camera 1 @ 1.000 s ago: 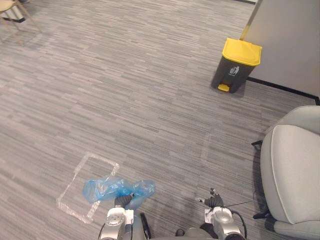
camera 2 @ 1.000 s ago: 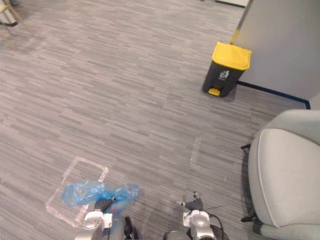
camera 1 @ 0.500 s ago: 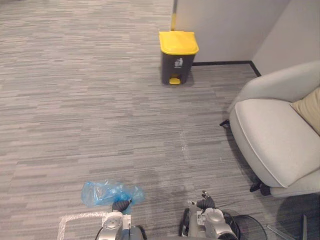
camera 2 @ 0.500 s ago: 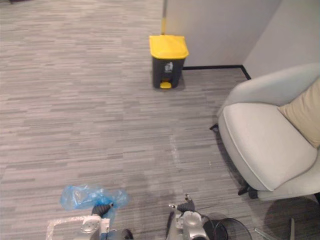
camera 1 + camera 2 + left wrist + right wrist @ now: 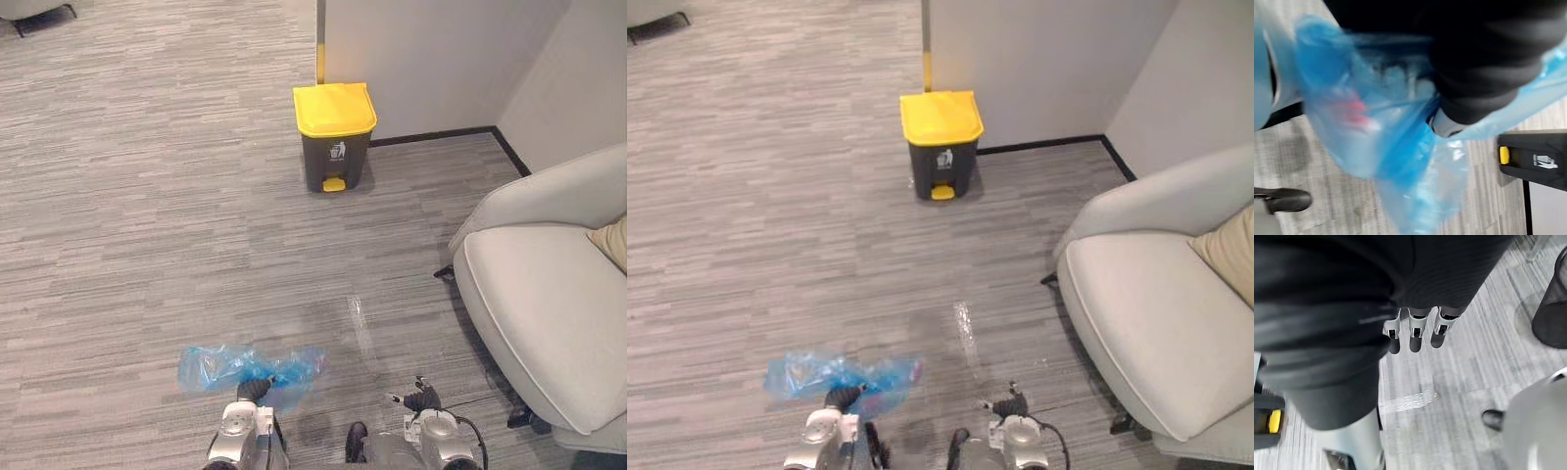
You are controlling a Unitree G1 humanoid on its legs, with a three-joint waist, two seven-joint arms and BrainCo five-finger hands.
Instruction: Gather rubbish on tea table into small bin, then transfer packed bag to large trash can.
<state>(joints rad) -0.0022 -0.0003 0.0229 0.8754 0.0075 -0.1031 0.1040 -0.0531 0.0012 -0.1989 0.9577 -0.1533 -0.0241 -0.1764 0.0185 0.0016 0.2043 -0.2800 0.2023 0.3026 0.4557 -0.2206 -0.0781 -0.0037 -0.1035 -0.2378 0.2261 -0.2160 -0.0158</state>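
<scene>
Left hand [image 5: 252,391] clenched on blue bag [image 5: 220,366]; bag well short of trash can [image 5: 335,137], near side, slightly left. Can lid down. Right hand [image 5: 1410,335] slack, empty.

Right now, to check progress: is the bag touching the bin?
Apart. Left eye view shows bare floor between the bag in the left hand and the bin.

What fills the blue bag [image 5: 1400,161] is blurred.

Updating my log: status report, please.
Left robot hand shut on blue bag. Right robot hand open, empty. Trash can ahead, lid closed. Armchair at right.
</scene>
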